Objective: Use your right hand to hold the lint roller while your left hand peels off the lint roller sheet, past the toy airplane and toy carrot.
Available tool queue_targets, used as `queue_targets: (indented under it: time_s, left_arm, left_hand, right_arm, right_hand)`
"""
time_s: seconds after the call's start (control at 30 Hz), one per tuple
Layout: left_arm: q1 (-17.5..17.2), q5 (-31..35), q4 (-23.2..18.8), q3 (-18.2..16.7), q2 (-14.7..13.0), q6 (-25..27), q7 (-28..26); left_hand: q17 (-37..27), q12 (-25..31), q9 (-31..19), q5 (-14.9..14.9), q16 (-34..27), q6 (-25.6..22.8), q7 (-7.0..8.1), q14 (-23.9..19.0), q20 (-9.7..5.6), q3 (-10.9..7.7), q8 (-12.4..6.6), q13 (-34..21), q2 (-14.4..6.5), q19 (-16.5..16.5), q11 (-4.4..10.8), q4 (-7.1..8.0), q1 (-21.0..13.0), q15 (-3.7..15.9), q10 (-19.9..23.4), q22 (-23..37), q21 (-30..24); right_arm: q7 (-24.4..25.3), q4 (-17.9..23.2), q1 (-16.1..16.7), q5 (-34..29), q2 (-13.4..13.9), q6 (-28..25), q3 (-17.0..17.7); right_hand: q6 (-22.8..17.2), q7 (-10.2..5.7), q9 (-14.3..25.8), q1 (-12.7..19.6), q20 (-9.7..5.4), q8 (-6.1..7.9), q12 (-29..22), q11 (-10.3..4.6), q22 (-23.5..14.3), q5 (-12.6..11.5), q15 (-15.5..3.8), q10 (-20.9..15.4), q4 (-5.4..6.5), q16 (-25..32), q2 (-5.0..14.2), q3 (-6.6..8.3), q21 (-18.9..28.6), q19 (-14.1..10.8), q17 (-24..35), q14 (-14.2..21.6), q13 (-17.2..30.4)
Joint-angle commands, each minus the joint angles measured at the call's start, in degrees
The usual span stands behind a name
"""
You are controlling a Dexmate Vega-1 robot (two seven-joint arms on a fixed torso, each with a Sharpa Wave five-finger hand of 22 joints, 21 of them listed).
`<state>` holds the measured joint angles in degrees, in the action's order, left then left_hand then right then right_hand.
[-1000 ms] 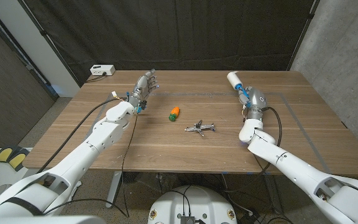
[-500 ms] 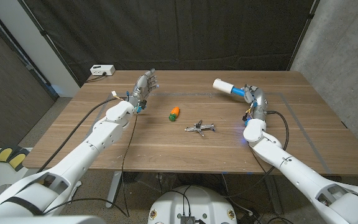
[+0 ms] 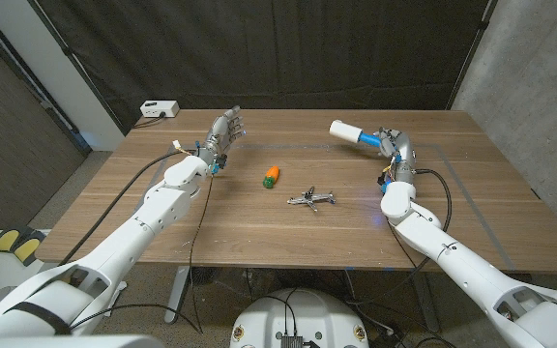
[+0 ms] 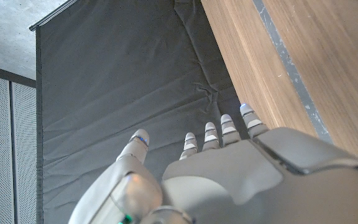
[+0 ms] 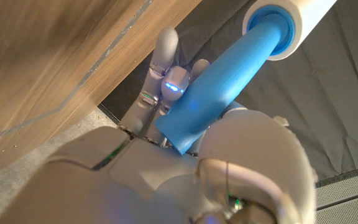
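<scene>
While the right hand [image 3: 395, 147] clamps the blue handle, the lint roller [image 3: 352, 132] hangs over the table's [image 3: 259, 232] far right part; it looks light and stiff, its sheet thin and sticky, best pinched at a loose edge. Left hand [image 3: 224, 135] waits near the far left edge, fingers apart. Toy carrot [image 3: 272, 175] and toy airplane [image 3: 310, 199] lie mid-table; dark curtain behind.

No lettering, label, brand mark or number can be read anywhere in the scene: not on the white-and-blue lint roller [image 3: 354, 134], the small orange toy carrot [image 3: 272, 175], the grey metal toy airplane [image 3: 310, 199] or the white box [image 3: 159, 109] at the wooden table's far corner.
</scene>
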<state>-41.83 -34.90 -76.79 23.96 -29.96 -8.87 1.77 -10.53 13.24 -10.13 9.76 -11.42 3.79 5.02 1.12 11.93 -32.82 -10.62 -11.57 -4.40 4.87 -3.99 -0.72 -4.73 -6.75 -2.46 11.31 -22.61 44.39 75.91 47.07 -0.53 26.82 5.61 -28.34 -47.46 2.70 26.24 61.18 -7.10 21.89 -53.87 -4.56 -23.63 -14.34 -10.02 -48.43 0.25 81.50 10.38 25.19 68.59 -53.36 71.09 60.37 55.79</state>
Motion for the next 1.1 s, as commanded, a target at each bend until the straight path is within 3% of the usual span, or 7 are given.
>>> queue_targets:
  time_s: [0.03, 0.23, 0.37, 0.5, 0.73, 0.9, 1.1]
  left_arm:
    - [1.28, -0.04, 1.81, 0.32, 0.45, -0.31, 1.14]
    - [3.14, 1.58, 2.26, 1.62, -0.53, 0.85, 2.74]
    - [5.08, 3.75, 0.77, 3.13, -2.97, 4.19, 4.3]
    - [7.18, 5.39, 0.86, 4.56, -4.31, 5.74, 6.91]
    - [8.63, 5.52, 2.9, 5.12, -3.09, 5.2, 8.36]
    - [8.84, 5.42, 3.48, 5.13, -2.66, 4.99, 8.61]
    - [8.93, 5.62, 3.65, 5.13, -2.44, 4.84, 8.38]
  left_hand:
    - [-0.26, -0.18, -0.18, 0.18, 0.16, 0.3, 0.16, 0.21, 0.28, -0.18, -0.1, -0.31, -0.49, -0.13, -0.13, -0.26, 0.44, -0.3, 0.03, 0.33, 0.04]
    - [-0.21, -0.24, -0.17, 0.26, 0.21, 0.69, 0.47, 0.26, 0.25, -0.28, 0.01, -0.31, -0.31, -0.01, 0.18, -0.65, 0.11, -0.06, -0.08, 0.31, 0.16]
    - [-0.1, -0.55, -0.26, 0.65, 0.5, -1.18, 1.5, 1.18, 0.19, -1.18, -1.13, -0.41, 1.06, 2.28, 0.84, -4.62, -3.57, 0.43, -1.12, 0.27, 1.51]
    - [-0.17, -0.53, -0.37, 0.45, 0.69, -2.99, 0.68, 2.42, 0.27, -1.37, -1.6, -0.56, 2.36, 6.21, 1.52, -7.2, -5.84, 0.79, -1.53, 0.38, 3.35]
    - [-0.22, -0.66, -0.41, 0.31, 0.8, -3.06, -0.61, 3.29, 0.31, -1.41, -1.52, -0.64, 2.72, 6.69, 1.28, -7.92, -6.7, 0.73, -2.1, 0.47, 3.63]
    - [-0.25, -0.64, -0.42, 0.25, 0.72, -2.51, -0.9, 3.36, 0.23, -1.36, -1.21, -0.67, 2.77, 6.11, 1.17, -7.96, -6.81, 0.58, -2.19, 0.53, 3.42]
    - [-0.26, -0.66, -0.43, 0.21, 0.65, -2.18, -0.98, 3.37, 0.21, -1.3, -1.01, -0.69, 2.77, 5.67, 1.13, -7.96, -6.87, 0.49, -2.32, 0.58, 3.26]
  right_arm:
    - [-4.89, 0.57, -0.74, 2.21, 0.46, 0.55, 0.35]
    - [-2.91, -0.9, -1.8, -2.31, 0.84, 2.73, -1.41]
    - [0.52, -2.45, -2.41, -6.24, 0.61, 5.94, -2.49]
    - [1.83, -3.13, -2.58, -7.46, 0.36, 8.89, -2.62]
    - [0.83, -4.35, -2.75, -6.11, -0.26, 13.17, -1.72]
    - [1.23, -5.5, -3.01, -6.34, -0.81, 14.68, -1.32]
    - [0.08, -4.46, -2.92, -6.15, -0.83, 11.24, -1.08]
  right_hand:
    - [1.39, 1.06, 0.84, 1.8, -5.3, -0.63, -0.22, 1.69, 0.88, -0.59, -2.1, 1.09, -0.24, 1.8, 0.66, 1.67, 1.83, -3.41, 0.03, 1.21, 0.76]
    - [1.41, 1.4, 1.51, 2.13, -5.11, -0.79, -0.27, 2.11, 2.8, -0.93, -2.05, 1.42, 0.6, 2.96, 0.23, 2.75, 1.02, -2.58, 0.08, 1.47, 1.08]
    - [1.07, 1.55, 2.13, 2.33, -5.21, -0.63, -0.48, 2.14, 3.76, -1.14, -2.03, 1.52, 0.98, 3.59, -0.04, 3.17, 0.99, -2.49, 0.09, 1.25, 1.55]
    - [0.58, 1.75, 2.73, 2.54, -5.21, -0.4, -0.57, 2.64, 4.05, -1.41, -2.03, 1.32, 1.32, 4.11, -0.16, 3.63, 1.28, -2.42, 0.07, 1.01, 1.62]
    - [-0.69, 2.91, 3.32, 4.02, -5.38, -0.27, -0.97, 4.12, 4.17, -2.1, -2.03, 0.63, 0.97, 5.22, -0.34, 4.88, 2.71, -3.57, 0.08, 0.93, 1.79]
    - [-0.61, 3.1, 3.33, 4.43, -5.34, -0.79, -0.92, 4.1, 4.18, -2.3, -2.0, 0.63, 1.12, 5.72, -0.46, 5.34, 3.34, -3.57, 0.06, 0.86, 1.63]
    - [-0.35, 3.03, 2.82, 4.74, -5.36, -1.82, -0.5, 4.02, 4.86, -2.25, -1.97, 0.79, 1.4, 6.2, -0.51, 5.6, 3.74, -3.44, 0.06, 0.82, 0.89]
